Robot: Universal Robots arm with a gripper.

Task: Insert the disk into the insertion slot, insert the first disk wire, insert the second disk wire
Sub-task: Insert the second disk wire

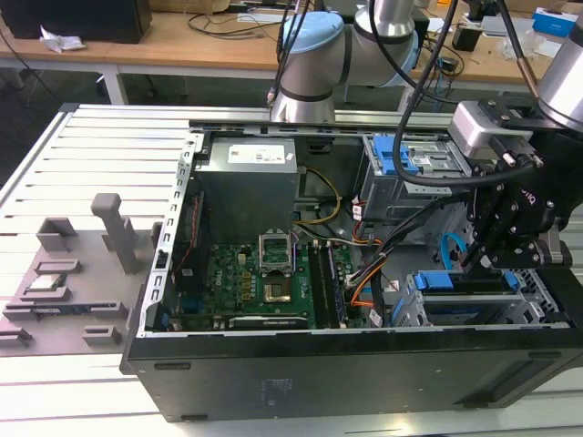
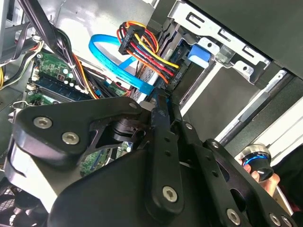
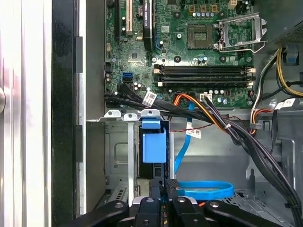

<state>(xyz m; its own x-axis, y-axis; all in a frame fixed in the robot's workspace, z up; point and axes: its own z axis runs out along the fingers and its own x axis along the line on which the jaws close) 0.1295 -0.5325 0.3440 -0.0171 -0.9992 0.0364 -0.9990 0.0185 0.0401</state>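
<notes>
The disk [image 3: 154, 147], its bright blue carrier end showing, already sits in the insertion slot [image 1: 474, 305], the silver cage at the case's near corner on the exterior view's right. My gripper [image 3: 164, 185] hangs just behind it, fingers pinched together on a dark connector, I judge, though I can't be certain. To seat the wire well I'd stay square to the drive's back edge, clear of the blue cable [image 3: 203, 189].

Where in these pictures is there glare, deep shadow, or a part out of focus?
Exterior view: even room light, the tool dark against the case. Second wrist view: the tool's body fills the foreground, soft and black, and the slot gleams. First wrist view: the table is washed out white; the motherboard is sharp.
</notes>
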